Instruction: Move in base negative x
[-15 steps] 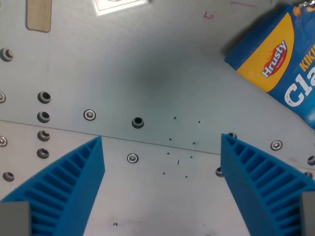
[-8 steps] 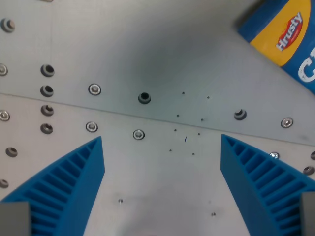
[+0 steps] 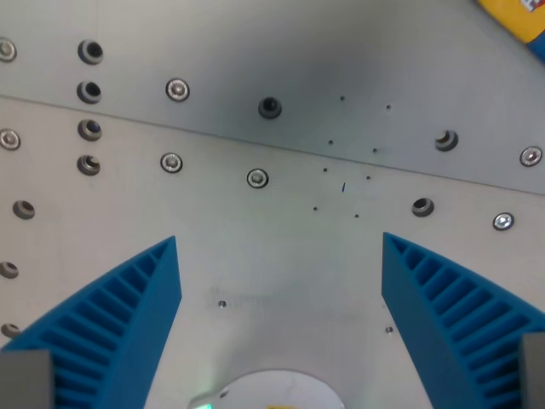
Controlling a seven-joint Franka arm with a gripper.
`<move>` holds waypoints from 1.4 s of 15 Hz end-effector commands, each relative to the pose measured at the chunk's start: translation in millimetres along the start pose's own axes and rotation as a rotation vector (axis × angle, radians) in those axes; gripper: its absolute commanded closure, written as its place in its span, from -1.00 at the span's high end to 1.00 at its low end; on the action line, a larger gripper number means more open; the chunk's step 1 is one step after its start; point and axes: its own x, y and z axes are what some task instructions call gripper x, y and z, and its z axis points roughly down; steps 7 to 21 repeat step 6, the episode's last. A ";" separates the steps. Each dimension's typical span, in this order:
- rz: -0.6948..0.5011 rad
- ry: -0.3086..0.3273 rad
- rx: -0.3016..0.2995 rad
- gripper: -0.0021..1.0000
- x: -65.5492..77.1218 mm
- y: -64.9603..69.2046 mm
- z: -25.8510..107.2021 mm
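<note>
Even, soft light; mild blur; faint central shadow

Bare metal plate fills the wrist view

A grey metal table (image 3: 272, 256) dotted with screws and holes carries a seam (image 3: 255, 141) running across; a blue-and-yellow package (image 3: 518, 15) shows at the top right corner, a pale round object (image 3: 277, 390) at the bottom edge.

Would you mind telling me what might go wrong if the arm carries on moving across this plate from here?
1. A pale round object shows at the wrist view's bottom edge between the blue fingers; the open, empty hand might strike it, though its height is unclear.
2. The blue and yellow package is almost out of frame, so the camera cannot monitor it.
3. If the hand sits low, the fingertips might scrape the metal plate or its screws.
</note>
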 end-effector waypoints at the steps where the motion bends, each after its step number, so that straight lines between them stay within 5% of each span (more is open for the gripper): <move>1: 0.016 0.094 -0.010 1.00 -26.0 -11.2 0.3; 6: 0.016 0.094 -0.010 1.00 -50.2 -23.1 8.0; 21: 0.016 0.094 -0.010 1.00 -50.2 -23.1 8.0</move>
